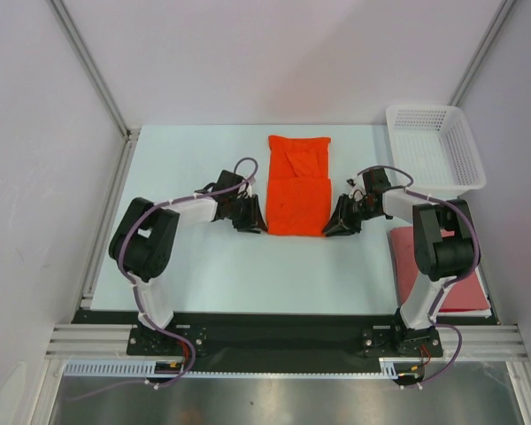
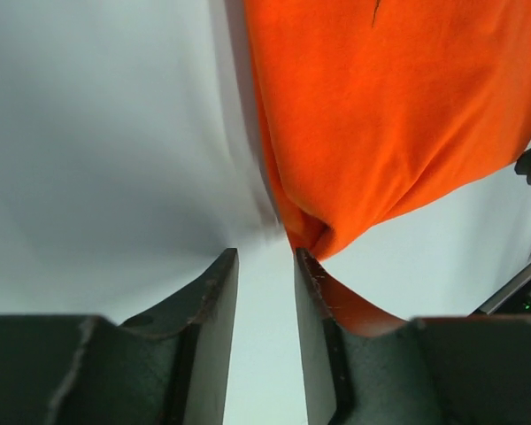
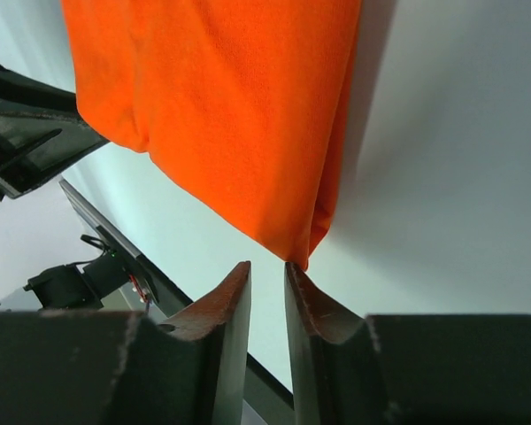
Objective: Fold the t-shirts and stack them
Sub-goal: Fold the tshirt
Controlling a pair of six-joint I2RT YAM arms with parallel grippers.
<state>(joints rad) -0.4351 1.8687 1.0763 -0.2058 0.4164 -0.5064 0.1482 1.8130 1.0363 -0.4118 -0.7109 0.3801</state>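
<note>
The bright orange t-shirt (image 1: 296, 186) lies folded into a tall rectangle mid-table. My left gripper (image 1: 252, 217) sits at its near left corner and my right gripper (image 1: 336, 221) at its near right corner. From the left wrist, the left gripper (image 2: 265, 257) is open with bare table between the fingers, and the orange t-shirt (image 2: 380, 115) ends in a corner just off the right fingertip. The right gripper (image 3: 267, 266) stands narrowly open and empty, with the corner of the orange t-shirt (image 3: 230, 106) at its right fingertip. The brick-red t-shirt (image 1: 460, 279) lies flat at the near right, partly under the right arm.
A white lattice basket (image 1: 434, 146) stands at the far right corner. Grey walls and metal rails enclose the table (image 1: 195, 266). The left gripper's dark body (image 3: 26, 133) shows at the left of the right wrist view.
</note>
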